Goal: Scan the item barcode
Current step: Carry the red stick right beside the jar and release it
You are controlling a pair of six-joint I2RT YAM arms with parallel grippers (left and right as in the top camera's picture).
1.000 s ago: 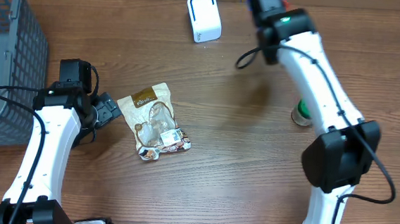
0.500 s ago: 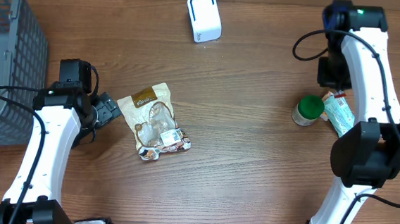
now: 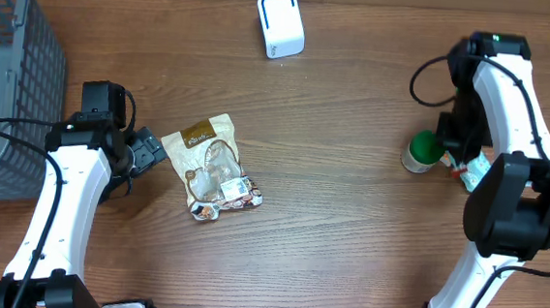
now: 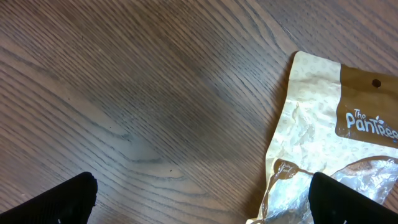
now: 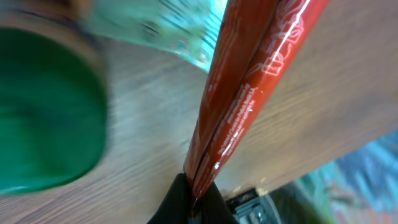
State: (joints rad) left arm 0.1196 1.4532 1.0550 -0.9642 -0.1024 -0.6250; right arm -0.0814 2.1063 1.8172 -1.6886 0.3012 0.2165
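Note:
My right gripper (image 5: pixel 198 198) is shut on a red packet (image 5: pixel 249 74), which slopes up and away from the jaws. In the overhead view this packet (image 3: pixel 476 170) is at the table's right side, just right of a green-lidded jar (image 3: pixel 421 150), with the right gripper (image 3: pixel 459 159) mostly hidden under its arm. A white scanner (image 3: pixel 280 23) stands at the back centre. My left gripper (image 3: pixel 149 153) is open beside a tan snack bag (image 3: pixel 214 167). In the left wrist view one finger (image 4: pixel 354 199) overlaps the snack bag (image 4: pixel 323 118).
A grey mesh basket (image 3: pixel 8 87) fills the left edge of the table. The jar's green lid (image 5: pixel 43 112) sits very close to the held packet. The table's right edge (image 5: pixel 348 137) runs well past the packet.
The right arm has swung from the back centre to the right side and come down by the green-lidded jar with the packet. The left arm and snack bag have not moved.

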